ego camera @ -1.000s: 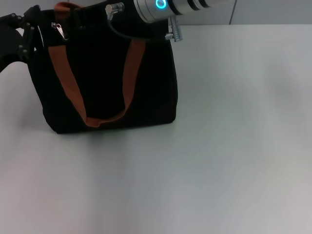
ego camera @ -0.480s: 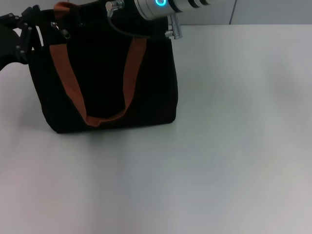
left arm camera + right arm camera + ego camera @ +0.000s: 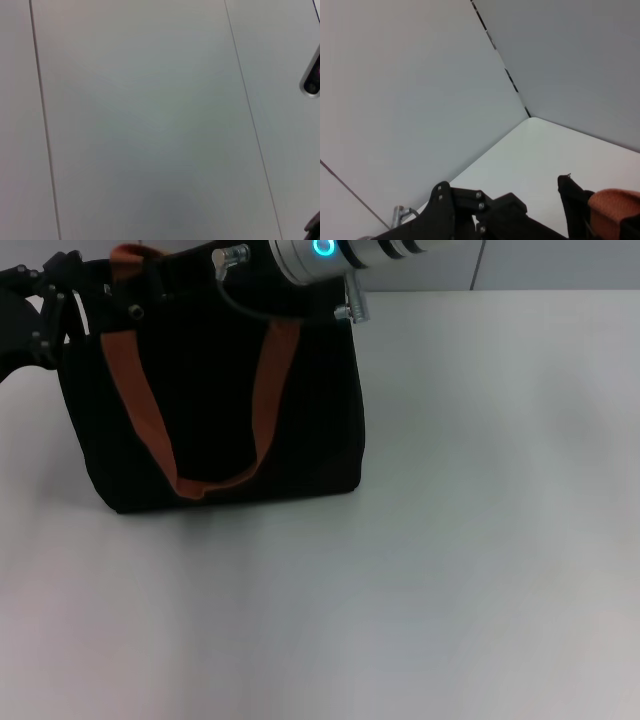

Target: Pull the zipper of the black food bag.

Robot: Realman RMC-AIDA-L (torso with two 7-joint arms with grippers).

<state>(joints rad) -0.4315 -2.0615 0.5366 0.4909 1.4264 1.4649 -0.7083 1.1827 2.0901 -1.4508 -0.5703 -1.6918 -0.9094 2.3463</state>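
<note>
The black food bag stands upright at the table's far left, with two orange-brown straps running down its face. My left gripper, black, is at the bag's top left corner, touching its edge. It also shows in the right wrist view, next to the bag's corner and a strap. My right arm, silver with a blue ring, reaches across the bag's top edge from the right, and its gripper end is lost against the black fabric. Of the zipper only a small glint shows near the top left.
The white table stretches wide in front of and to the right of the bag. A grey panelled wall stands behind it, and it fills the left wrist view.
The silvery zipper pull hung plainly at the bag's top left a second ago and now shows only as a small glint a little further right. My right arm has shifted slightly left.
</note>
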